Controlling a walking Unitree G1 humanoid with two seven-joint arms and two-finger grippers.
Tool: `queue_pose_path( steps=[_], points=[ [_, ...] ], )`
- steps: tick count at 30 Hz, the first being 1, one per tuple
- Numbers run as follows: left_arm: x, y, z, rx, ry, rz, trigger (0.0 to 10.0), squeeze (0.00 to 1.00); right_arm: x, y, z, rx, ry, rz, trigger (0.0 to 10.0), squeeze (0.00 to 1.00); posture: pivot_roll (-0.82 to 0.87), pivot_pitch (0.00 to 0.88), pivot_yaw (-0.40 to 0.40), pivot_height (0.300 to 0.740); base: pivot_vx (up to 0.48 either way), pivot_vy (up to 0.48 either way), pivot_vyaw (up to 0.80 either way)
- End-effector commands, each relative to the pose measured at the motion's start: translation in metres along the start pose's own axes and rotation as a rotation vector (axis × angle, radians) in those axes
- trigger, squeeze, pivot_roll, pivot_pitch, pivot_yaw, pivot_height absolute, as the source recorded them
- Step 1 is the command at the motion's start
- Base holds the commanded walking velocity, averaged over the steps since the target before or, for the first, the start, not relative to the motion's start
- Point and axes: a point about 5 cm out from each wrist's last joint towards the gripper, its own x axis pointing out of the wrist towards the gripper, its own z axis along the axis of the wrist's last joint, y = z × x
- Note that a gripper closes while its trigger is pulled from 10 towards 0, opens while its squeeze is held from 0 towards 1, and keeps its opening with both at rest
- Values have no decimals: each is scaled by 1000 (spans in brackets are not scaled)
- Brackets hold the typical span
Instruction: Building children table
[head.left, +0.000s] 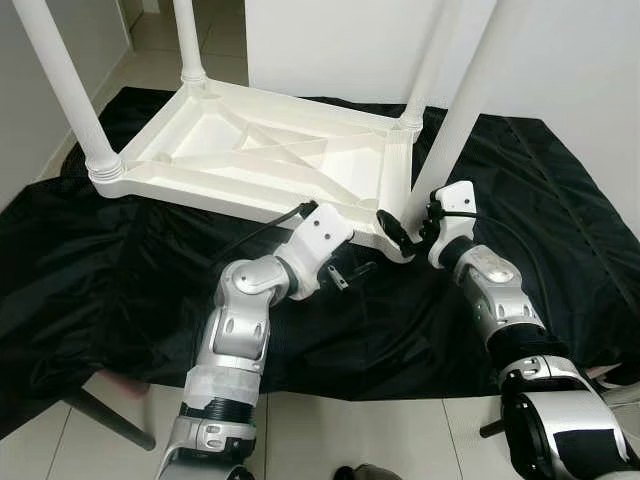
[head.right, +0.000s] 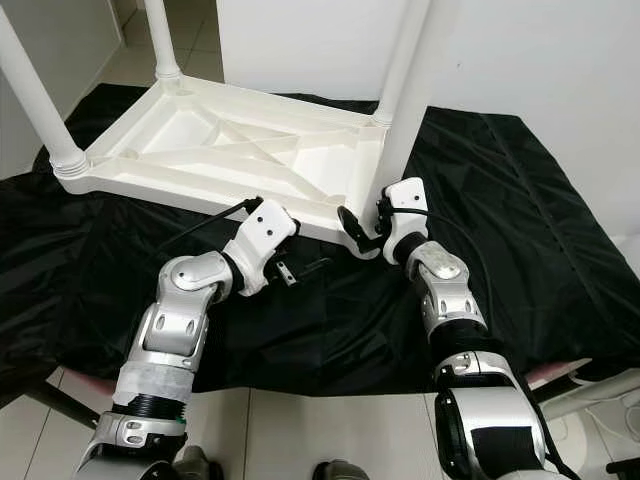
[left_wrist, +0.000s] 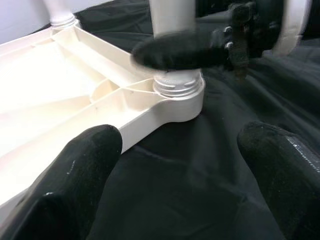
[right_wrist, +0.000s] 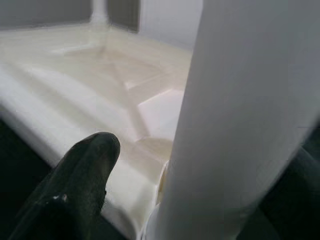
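Observation:
A white plastic children's table (head.left: 200, 185) lies upside down on a black cloth, with its legs pointing up. My right gripper (head.left: 398, 228) is at the near right corner, open around the table leg (head.left: 462, 115) just above its threaded collar (left_wrist: 177, 87). In the right wrist view the leg (right_wrist: 235, 115) stands between one black finger (right_wrist: 80, 185) and the other, mostly hidden behind it. My left gripper (head.left: 350, 273) hovers open just above the cloth, a little in front of that same corner. Its two fingers (left_wrist: 75, 185) hold nothing.
The black cloth (head.left: 120, 270) covers a work table under and around the children's table. Three more white legs (head.left: 60, 90) rise from the other corners. A white wall stands behind. Pale floor tiles (head.left: 340, 435) run along the near edge, where a dark leg of the work table stands at the left.

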Motion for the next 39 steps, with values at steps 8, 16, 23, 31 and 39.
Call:
queue_pose_path(
  steps=[8, 16, 23, 31, 39],
  points=[
    [-3, 18, 4, -40, -40, 351, 10000, 0, -23, 16, 3, 56, -109, -182, 10000, 0, 0, 0, -51, 740, 0, 0, 0],
    [-5, 34, 3, -21, -27, 379, 10000, 0, -41, 47, 2, 96, -154, -188, 10000, 0, -21, 5, -30, 740, 0, 0, 0],
    [-5, 41, 4, -13, -19, 402, 10000, 0, -39, 76, 0, 149, -137, -123, 10000, 0, -22, 0, -27, 740, 0, 0, 0],
    [0, 52, 10, -1, -27, 441, 10000, 0, -11, 79, 4, 213, -125, -91, 10000, 0, -7, 0, -42, 740, 0, 0, 0],
    [1, 53, 12, 9, -34, 440, 10000, 0, 8, 64, 7, 227, -118, -147, 10000, 0, 7, 0, -52, 740, 0, 0, 0]
  ],
)
